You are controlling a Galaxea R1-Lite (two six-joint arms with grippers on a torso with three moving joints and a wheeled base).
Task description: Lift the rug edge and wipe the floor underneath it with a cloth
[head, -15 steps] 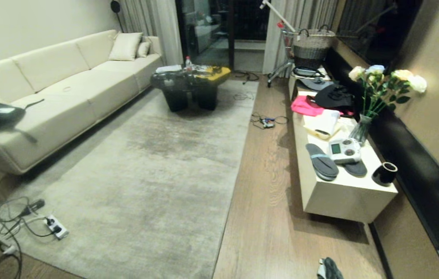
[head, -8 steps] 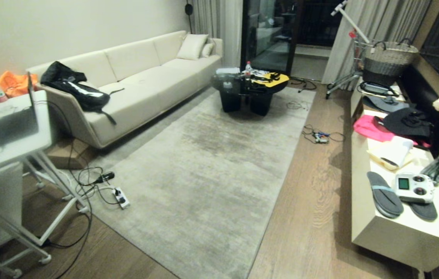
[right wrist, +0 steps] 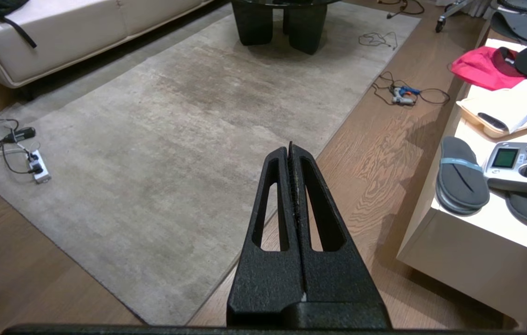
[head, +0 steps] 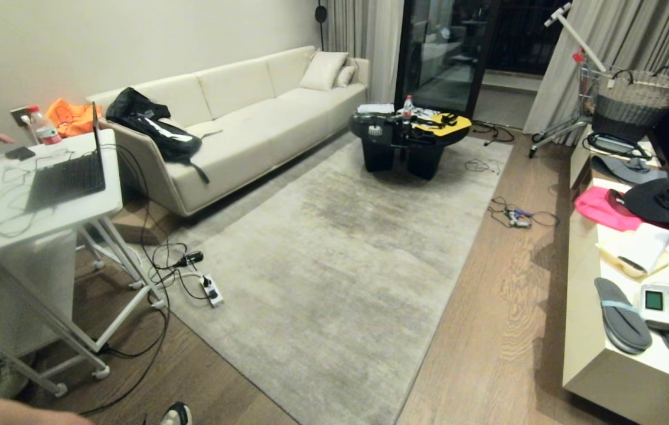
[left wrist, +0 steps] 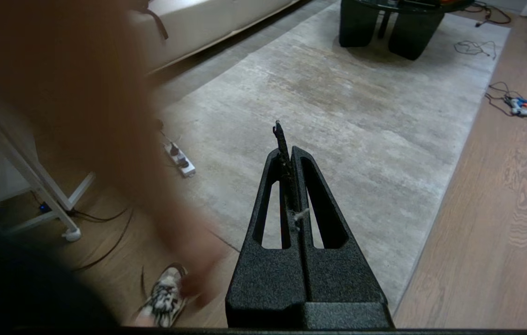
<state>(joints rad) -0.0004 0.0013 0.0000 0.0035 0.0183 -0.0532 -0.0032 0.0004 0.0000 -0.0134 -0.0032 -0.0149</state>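
Note:
The big pale grey rug (head: 334, 265) lies flat in the middle of the room. Its right rug edge (head: 449, 295) runs along the wood-plank floor (head: 505, 330), and the same rug edge (right wrist: 347, 121) shows in the right wrist view. The cloth is out of view. My left gripper (left wrist: 286, 149) hangs high over the rug's near part, shut and holding nothing. My right gripper (right wrist: 291, 149) hangs above the rug edge, also shut and empty. Neither arm shows in the head view.
A low cabinet (head: 588, 378) with slippers, a controller and pink fabric stands at the right. A black coffee table (head: 408, 147) and a sofa (head: 240, 130) are further off. A power strip (head: 212, 290), cables, a white desk (head: 39, 224) and a person's shoe (head: 176, 415) crowd the near left.
The whole head view has swung left and risen. The cloth at the lower edge has left the view, while the desk, laptop and a person's arm have come in.

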